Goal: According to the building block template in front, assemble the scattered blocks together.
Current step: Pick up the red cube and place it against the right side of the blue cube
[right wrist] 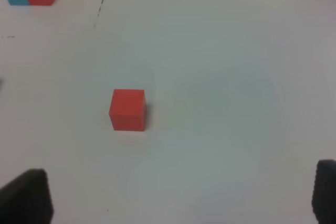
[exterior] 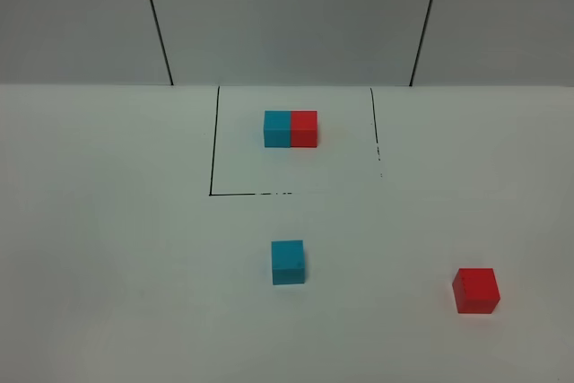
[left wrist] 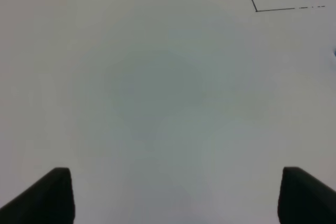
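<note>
Two loose cubes lie on the white table (exterior: 108, 239), and they are well apart from each other. The cyan cube (exterior: 288, 263) sits near the middle of the table, in front of a black outline (exterior: 214, 145) drawn on the surface. The red cube (exterior: 475, 291) sits far to the right, a little nearer to the camera than the cyan one. Inside the outline stands the building block template (exterior: 291, 129), a short bar with its cyan half on the left and its red half on the right, the two halves touching. Neither arm appears in the high view. The left gripper (left wrist: 176, 182) is spread wide; its two dark fingers (left wrist: 52, 195) show only at the corners of the wrist view, and between them is only bare table. The right gripper (right wrist: 181, 174) is spread wide too and holds nothing. The red cube lies ahead of it on the table, not between the fingers and touching neither of them. The template shows small at the far edge of both wrist views.
</note>
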Controlling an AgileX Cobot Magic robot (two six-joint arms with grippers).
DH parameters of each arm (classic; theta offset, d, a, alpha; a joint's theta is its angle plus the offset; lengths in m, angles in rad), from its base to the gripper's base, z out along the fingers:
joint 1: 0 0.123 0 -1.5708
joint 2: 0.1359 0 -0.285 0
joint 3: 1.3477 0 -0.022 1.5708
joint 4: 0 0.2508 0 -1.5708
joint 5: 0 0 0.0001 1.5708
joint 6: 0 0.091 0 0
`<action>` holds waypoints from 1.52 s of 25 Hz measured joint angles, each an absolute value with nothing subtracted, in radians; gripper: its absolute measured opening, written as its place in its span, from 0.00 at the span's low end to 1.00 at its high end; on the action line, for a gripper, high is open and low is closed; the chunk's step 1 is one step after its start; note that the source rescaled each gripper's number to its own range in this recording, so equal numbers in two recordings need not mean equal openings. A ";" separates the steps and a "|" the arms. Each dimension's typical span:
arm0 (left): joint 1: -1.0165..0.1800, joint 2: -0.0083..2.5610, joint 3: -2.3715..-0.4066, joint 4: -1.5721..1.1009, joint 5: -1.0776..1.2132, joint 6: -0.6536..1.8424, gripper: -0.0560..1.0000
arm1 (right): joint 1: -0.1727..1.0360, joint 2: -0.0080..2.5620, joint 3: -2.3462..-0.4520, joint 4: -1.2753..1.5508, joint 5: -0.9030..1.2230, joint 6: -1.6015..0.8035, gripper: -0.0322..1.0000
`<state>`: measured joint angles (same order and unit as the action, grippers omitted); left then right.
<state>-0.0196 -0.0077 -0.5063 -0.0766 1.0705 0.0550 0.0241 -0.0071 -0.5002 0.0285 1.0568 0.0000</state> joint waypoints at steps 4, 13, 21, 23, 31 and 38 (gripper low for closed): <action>-0.020 -0.008 -0.506 -0.077 1.070 0.055 0.67 | 0.024 -0.007 -0.500 0.028 1.057 0.000 1.00; -0.020 -0.008 -0.506 -0.077 1.070 0.052 0.67 | 0.024 -0.007 -0.500 0.028 1.057 0.000 1.00; -0.020 -0.008 -0.506 -0.077 1.070 0.052 0.67 | 0.024 0.061 -0.506 0.117 1.039 0.028 1.00; -0.020 -0.008 -0.506 -0.077 1.070 0.052 0.67 | 0.024 0.200 -0.509 0.156 0.998 0.035 1.00; -0.020 -0.008 -0.506 -0.077 1.068 0.052 0.67 | 0.024 1.037 -0.616 0.270 0.782 -0.067 1.00; -0.020 -0.008 -0.506 -0.077 1.068 0.052 0.67 | 0.109 1.546 -0.811 0.345 0.733 -0.163 1.00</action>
